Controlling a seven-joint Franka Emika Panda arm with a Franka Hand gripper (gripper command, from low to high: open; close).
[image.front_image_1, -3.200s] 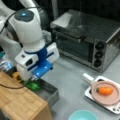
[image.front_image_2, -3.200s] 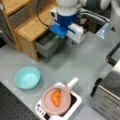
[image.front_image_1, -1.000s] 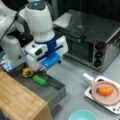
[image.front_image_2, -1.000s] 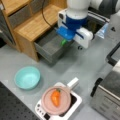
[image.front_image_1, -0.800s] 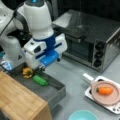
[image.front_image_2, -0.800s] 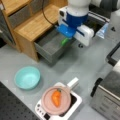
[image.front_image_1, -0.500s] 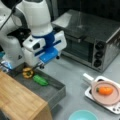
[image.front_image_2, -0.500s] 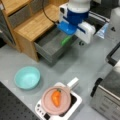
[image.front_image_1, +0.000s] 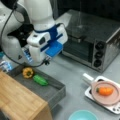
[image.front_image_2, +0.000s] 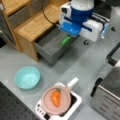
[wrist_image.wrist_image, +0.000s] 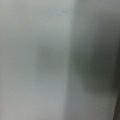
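In a front view I see my gripper (image.front_image_1: 47, 53) up in the air, over the tabletop just past the open drawer (image.front_image_1: 53, 93). Its two fingers are apart. Nothing hangs from it that I can see. Inside the drawer lies a green cucumber (image.front_image_1: 40, 80), and a yellow pepper (image.front_image_1: 28, 72) sits just beside it. A toaster oven (image.front_image_1: 100, 37) stands on the tabletop (image.front_image_1: 72, 75) at the right. Near the bottom right is a pink pan (image.front_image_1: 115, 98) with a carrot (image.front_image_1: 105, 91) in it, and a blue bowl (image.front_image_1: 83, 116) peeks in at the bottom edge. In a front view from higher up, the gripper (image.front_image_2: 71, 31) is just past the front of the drawer (image.front_image_2: 50, 46), and the cucumber (image.front_image_2: 65, 40) shows just below it. The bowl (image.front_image_2: 27, 77) and the carrot (image.front_image_2: 55, 97) in its pan (image.front_image_2: 47, 103) sit well apart from the drawer. The wrist view shows only blurry gray, and no gripper.
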